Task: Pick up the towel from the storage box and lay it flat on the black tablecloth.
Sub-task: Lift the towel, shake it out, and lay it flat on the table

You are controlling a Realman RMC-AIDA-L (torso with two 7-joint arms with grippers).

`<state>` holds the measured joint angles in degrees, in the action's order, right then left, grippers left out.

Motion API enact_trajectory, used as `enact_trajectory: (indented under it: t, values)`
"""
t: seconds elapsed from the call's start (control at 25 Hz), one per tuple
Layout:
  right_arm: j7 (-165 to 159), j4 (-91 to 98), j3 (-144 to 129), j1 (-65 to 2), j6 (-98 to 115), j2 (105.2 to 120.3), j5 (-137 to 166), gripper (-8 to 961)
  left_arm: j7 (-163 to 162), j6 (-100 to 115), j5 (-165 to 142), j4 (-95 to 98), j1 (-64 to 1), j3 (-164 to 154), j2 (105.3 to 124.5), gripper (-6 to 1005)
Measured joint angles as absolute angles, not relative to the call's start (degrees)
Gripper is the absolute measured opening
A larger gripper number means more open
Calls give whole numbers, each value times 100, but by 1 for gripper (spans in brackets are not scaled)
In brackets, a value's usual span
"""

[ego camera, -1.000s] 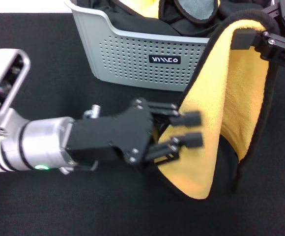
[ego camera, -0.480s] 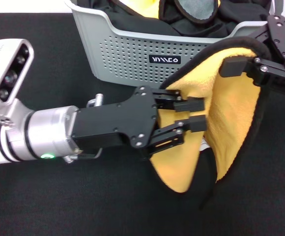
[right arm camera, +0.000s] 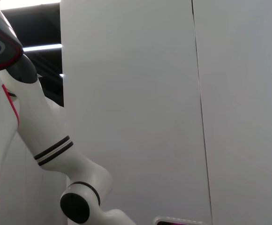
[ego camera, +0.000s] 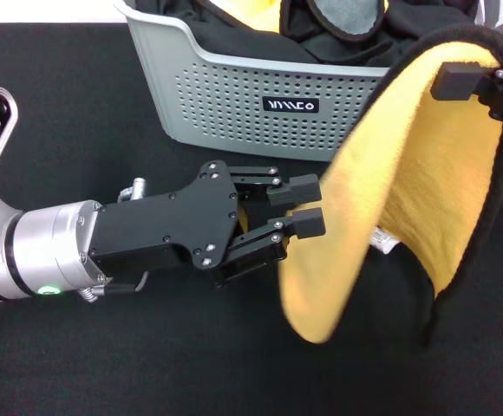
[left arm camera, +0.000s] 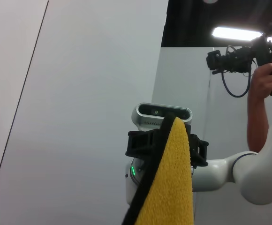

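Note:
The towel (ego camera: 416, 182), orange-yellow with black edging, hangs in the air from its top edge at the right, in front of the storage box (ego camera: 234, 95). My right gripper (ego camera: 473, 71) is shut on that top edge at the upper right. A small white label (ego camera: 382, 241) shows at the towel's lower fold. My left gripper (ego camera: 314, 204) reaches in from the left, level with the towel's middle. Its fingers are slightly apart, with the tips just at the towel's left edge and nothing held. The left wrist view shows the towel (left arm camera: 169, 187) hanging from the right gripper. The black tablecloth (ego camera: 104, 347) lies below.
The grey box stands at the back centre on the tablecloth and holds more black and yellow cloth (ego camera: 260, 17). The towel's lower end hangs close above the tablecloth. The right wrist view shows only a white wall and a robot arm.
My left gripper has drawn back to the left, out of the towel's fold. My right gripper has moved right with the towel, which has swung right and hangs more open.

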<state>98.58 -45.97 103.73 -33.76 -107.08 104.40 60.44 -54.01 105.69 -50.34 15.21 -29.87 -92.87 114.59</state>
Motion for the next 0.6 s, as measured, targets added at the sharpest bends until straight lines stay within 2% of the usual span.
enact_trajectory:
  t: [0.28, 0.6]
  values:
    - [9820, -4644, 10293, -3474, -10901, 10463, 6091, 31, -5280, 10571, -5046, 1530, -3143, -8980, 11494, 291]
    - [9835, -4671, 10262, -3639, -10950, 10600, 6367, 34, -5286, 10541, -5460, 1537, -3629, -9011, 11588, 290]
